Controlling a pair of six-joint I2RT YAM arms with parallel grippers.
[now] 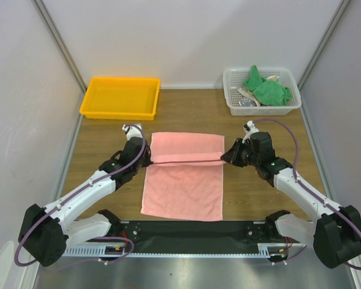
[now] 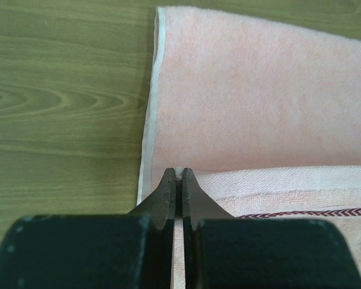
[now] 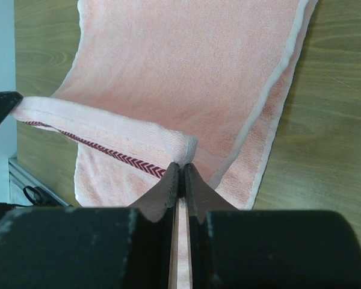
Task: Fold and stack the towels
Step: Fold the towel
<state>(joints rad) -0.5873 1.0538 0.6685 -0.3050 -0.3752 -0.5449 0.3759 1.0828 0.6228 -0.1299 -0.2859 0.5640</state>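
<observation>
A pink towel [image 1: 183, 180] lies in the middle of the table, its far end lifted and carried over the rest. My left gripper [image 1: 148, 160] is shut on the towel's left corner; the left wrist view shows the jaws [image 2: 178, 176] closed on the white-edged corner above the pink towel [image 2: 253, 102]. My right gripper [image 1: 227, 159] is shut on the right corner; the right wrist view shows the jaws [image 3: 182, 168] pinching the hem with the red chevron stripe, the towel [image 3: 186, 72] spread beyond. The edge is stretched taut between the two grippers.
A yellow tray [image 1: 120, 97] stands at the back left. A white basket [image 1: 262, 91] with green cloths [image 1: 266, 89] stands at the back right. Bare wooden table lies on either side of the towel.
</observation>
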